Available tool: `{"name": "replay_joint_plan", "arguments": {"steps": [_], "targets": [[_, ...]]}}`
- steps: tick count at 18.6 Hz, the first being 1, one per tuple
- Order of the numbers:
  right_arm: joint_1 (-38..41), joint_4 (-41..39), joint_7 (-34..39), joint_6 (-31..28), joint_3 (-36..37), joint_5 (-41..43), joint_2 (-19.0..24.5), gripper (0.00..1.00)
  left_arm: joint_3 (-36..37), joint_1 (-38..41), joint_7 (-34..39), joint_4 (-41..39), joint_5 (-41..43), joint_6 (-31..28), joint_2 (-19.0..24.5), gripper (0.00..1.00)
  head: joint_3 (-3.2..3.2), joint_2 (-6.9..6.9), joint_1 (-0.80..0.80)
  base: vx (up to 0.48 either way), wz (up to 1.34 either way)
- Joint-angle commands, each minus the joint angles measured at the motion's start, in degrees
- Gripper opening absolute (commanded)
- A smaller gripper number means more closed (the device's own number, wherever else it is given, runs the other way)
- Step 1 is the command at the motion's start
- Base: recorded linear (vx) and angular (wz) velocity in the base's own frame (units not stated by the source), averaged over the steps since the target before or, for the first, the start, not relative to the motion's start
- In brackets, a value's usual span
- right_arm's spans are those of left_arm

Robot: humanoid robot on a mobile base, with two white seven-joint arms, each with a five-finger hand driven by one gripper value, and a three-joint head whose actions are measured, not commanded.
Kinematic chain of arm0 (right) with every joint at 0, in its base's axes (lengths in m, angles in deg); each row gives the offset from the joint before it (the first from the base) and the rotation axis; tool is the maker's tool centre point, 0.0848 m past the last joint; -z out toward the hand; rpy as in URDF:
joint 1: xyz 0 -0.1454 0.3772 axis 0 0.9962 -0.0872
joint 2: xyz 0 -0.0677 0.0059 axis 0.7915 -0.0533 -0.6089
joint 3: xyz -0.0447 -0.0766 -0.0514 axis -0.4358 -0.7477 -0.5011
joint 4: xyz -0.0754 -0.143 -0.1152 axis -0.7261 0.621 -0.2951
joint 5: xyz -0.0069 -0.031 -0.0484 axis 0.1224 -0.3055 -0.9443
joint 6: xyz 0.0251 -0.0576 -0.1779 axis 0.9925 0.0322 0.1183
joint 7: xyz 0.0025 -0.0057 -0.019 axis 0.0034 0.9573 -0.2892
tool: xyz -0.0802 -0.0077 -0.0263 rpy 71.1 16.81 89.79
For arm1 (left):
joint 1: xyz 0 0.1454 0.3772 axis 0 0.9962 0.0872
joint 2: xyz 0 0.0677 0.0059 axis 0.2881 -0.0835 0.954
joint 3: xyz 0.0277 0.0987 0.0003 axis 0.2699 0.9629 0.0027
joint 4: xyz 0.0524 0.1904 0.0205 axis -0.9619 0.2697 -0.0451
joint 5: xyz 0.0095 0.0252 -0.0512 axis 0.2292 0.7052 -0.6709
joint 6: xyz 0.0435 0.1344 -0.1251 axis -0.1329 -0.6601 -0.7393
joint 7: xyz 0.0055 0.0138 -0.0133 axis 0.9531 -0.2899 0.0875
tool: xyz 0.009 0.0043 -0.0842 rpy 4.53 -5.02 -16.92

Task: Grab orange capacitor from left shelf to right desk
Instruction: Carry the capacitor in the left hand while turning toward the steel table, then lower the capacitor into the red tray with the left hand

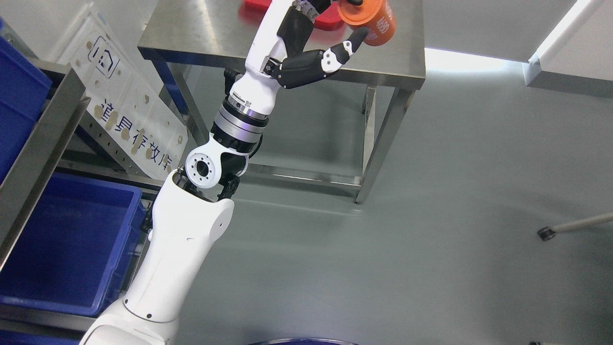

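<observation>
Sitting at far left on the shelf (45, 139): blue bins (67, 239). Reaching up from lower left over the steel bench (215, 33): the left hand (330, 28), fingers wrapping the orange capacitor (371, 19), holding it tilted above the benchtop beside a red tray (330, 21).

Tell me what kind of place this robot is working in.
Probably a factory or warehouse parts-storage area: blue plastic bins on a metal shelf, a stainless steel table, and a bare grey floor. The left hand holds an orange capacitor over the table.
</observation>
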Motion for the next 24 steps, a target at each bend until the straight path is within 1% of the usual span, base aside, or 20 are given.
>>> {"name": "replay_joint_plan", "arguments": {"steps": [1, 10, 14, 17, 19, 22, 24], "targets": [[1.8, -1.3, 0.2, -0.1, 0.6, 0.0, -1.0, 1.00, 0.1, -1.2, -0.2, -0.1, -0.1, -1.7, 1.0, 0.02, 0.00, 0.00, 0.00, 0.412, 0.08], [1.8, -1.3, 0.2, -0.1, 0.6, 0.0, -1.0, 1.00, 1.1, -0.9, 0.1, -0.4, 0.0, -1.5, 1.0, 0.03, 0.00, 0.00, 0.00, 0.381, 0.07], [1.8, -1.3, 0.2, -0.1, 0.7, 0.0, -1.0, 1.00, -1.3, -0.7, 0.3, -0.3, 0.8, -1.7, 1.0, 0.03, 0.00, 0.00, 0.00, 0.320, -0.01], [1.8, -1.3, 0.2, -0.1, 0.6, 0.0, -1.0, 1.00, -4.1, -0.7, 0.2, -0.2, 3.3, -2.6, 1.0, 0.03, 0.00, 0.00, 0.00, 0.231, -0.10], [1.8, -1.3, 0.2, -0.1, 0.6, 0.0, -1.0, 1.00, -4.2, -0.7, 0.3, 0.1, 4.5, -5.1, 1.0, 0.03, 0.00, 0.00, 0.00, 0.191, -0.15], [1.8, -1.3, 0.2, -0.1, 0.6, 0.0, -1.0, 1.00, -3.8, -0.6, 0.1, 1.3, 7.2, -12.9, 1.0, 0.03, 0.00, 0.00, 0.00, 0.137, -0.15], [1.8, -1.3, 0.2, -0.1, 0.6, 0.0, -1.0, 1.00, -3.5, 0.4, 0.2, 2.4, 8.3, -13.9, 1.0, 0.03, 0.00, 0.00, 0.00, 0.081, -0.07]]}}
